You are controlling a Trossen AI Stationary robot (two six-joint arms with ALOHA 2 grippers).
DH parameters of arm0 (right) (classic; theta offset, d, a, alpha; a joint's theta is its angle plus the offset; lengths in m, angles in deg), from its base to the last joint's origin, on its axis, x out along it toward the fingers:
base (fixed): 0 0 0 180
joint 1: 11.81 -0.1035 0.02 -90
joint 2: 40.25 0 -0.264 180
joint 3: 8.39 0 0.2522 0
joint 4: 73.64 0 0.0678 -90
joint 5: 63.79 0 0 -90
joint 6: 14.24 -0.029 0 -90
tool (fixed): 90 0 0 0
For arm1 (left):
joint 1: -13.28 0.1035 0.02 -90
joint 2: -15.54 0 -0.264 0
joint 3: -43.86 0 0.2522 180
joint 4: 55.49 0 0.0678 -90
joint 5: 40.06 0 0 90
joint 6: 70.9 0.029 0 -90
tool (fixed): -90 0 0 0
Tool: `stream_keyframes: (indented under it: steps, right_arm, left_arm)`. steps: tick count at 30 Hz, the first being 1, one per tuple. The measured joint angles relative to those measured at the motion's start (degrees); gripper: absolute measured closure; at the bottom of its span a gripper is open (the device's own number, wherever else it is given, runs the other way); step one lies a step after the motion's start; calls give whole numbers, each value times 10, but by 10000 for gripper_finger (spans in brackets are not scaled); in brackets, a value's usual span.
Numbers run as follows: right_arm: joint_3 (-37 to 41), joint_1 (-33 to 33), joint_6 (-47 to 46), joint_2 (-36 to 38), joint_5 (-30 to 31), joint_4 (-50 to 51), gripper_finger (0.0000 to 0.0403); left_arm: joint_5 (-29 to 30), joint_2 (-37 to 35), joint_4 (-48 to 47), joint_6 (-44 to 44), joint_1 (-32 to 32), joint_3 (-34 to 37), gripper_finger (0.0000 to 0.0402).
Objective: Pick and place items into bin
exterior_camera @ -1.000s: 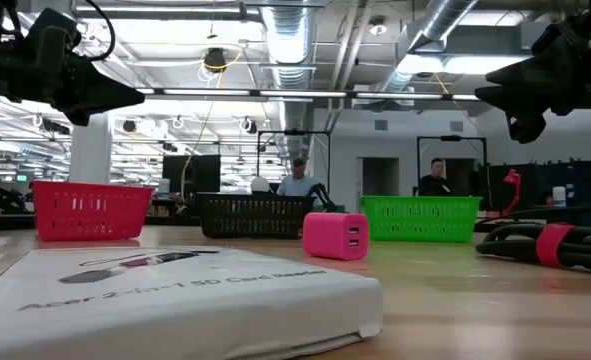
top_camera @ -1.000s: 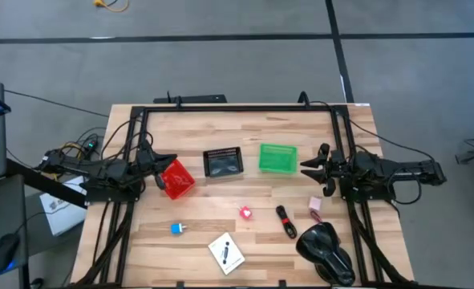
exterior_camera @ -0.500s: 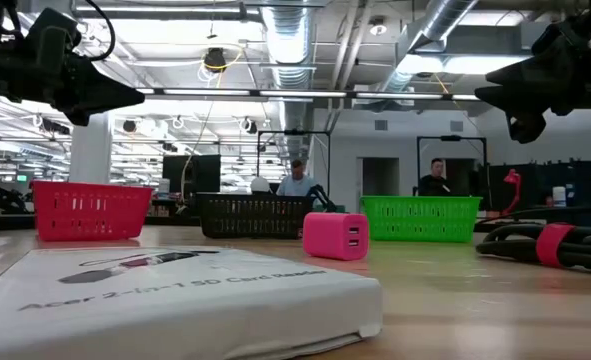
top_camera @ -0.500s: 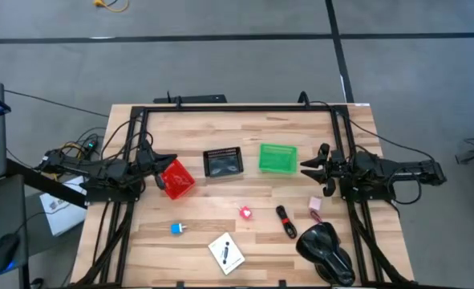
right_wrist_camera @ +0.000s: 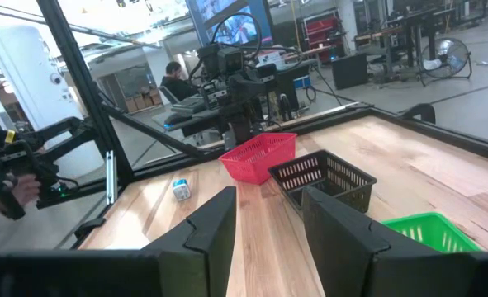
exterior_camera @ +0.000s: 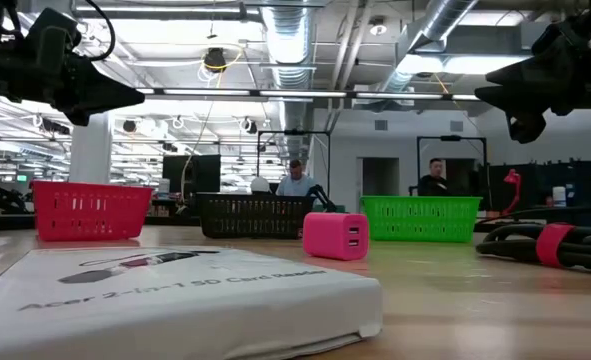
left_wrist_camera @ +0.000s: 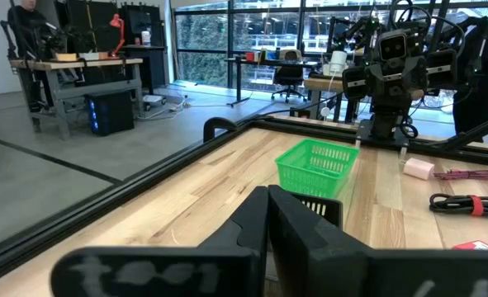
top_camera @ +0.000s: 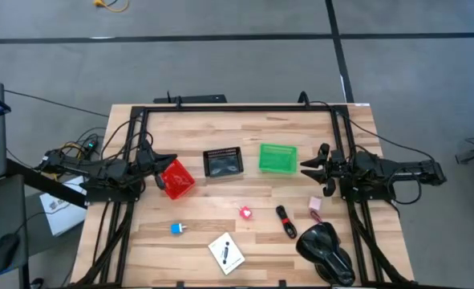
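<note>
I have not picked anything up yet, so I think my first job is to choose one item and go get it. My left gripper [top_camera: 158, 165] hangs over the table's left side, just beside the red bin [top_camera: 176, 178], and its fingers are pressed together with nothing in them. My right gripper [top_camera: 311, 168] waits at the right side, near the green bin [top_camera: 277, 158], with its fingers a little apart and empty. To do this well, I would open the left fingers wide, come straight down over the blue piece [top_camera: 178, 229], grab it around the middle, lift it, and let go over a bin. The small things could slip, so I would go slow. Now I count from left to right. There are three bins: red, black [top_camera: 223, 162] and green. There are five items on the front of the table: one blue piece, one white box [top_camera: 226, 253], one pink-red piece [top_camera: 245, 213], one black cable with a red strap [top_camera: 285, 221] and one pale pink cube [top_camera: 315, 205]. There is also one big black lump [top_camera: 326, 245]. All the bins look empty.
</note>
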Motion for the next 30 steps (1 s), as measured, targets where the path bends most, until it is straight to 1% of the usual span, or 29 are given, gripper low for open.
stream_keyframes:
  steps: [10, 11, 14, 16, 22, 26, 28, 30]
  right_arm:
    - [0, 0, 0, 0, 0, 0, 268]
    - [0, 0, 1, 0, 0, 0, 269]
    - [0, 0, 22, 0, 2, 0, 270]
    - [0, 0, 33, 0, 5, -1, 270]
    - [1, -1, 27, 0, 6, -7, 268]
    - [1, 4, 38, 0, 21, -54, 271]
    - [-10, 4, 38, 1, 20, -51, 273]
    - [-45, 4, 46, -3, 7, -31, 275]
  left_arm:
    - [-2, 0, 8, -2, 0, 1, 401]
    - [-2, 0, 8, -21, 0, 1, 401]
    - [-5, 1, 15, -124, 0, 1, 401]
    - [-5, 1, 22, -158, 0, 2, 401]
    - [-1, 1, 38, -144, 0, 2, 401]
    - [-43, 1, 93, -144, 0, 2, 401]
    - [-67, 1, 122, -152, 0, 2, 401]
    - [-81, 1, 140, -155, 0, 1, 401]
